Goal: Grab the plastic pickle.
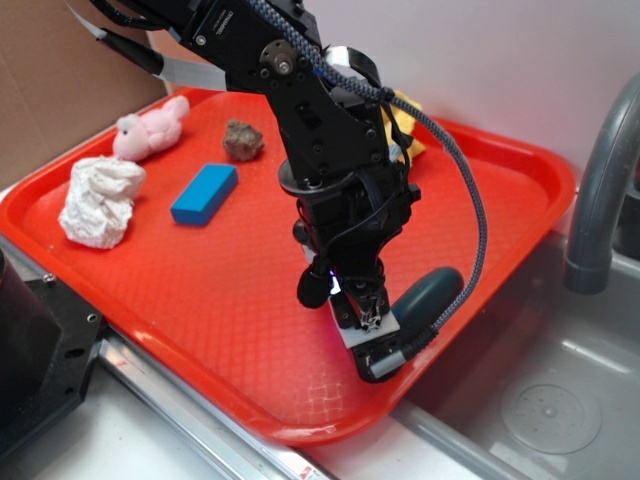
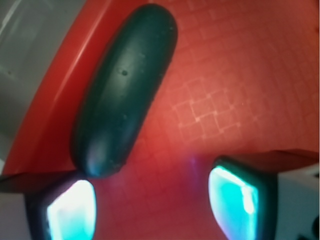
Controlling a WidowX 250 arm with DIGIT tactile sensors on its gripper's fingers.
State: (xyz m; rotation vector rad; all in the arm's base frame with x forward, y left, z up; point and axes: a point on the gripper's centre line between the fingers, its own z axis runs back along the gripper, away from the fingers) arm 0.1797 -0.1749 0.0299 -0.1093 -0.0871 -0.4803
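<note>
the dark teal-green sausage-shaped plastic pickle (image 2: 125,90) looks smooth with a dull sheen and a few tiny pits. the red plastic tray (image 1: 200,290) is semi-glossy with a fine embossed grid. the blue rectangular block (image 1: 204,193) looks matt and smooth. the crumpled white cloth (image 1: 100,200) is wrinkled; the pink plush toy (image 1: 150,130) is fuzzy.

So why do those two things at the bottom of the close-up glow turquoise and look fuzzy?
Wrist view: the claw fingertips are too near the lens, so blurred and overexposed; the pickle is sharper. Exterior view: evenly lit, with a small bluish light on the claw.
</note>
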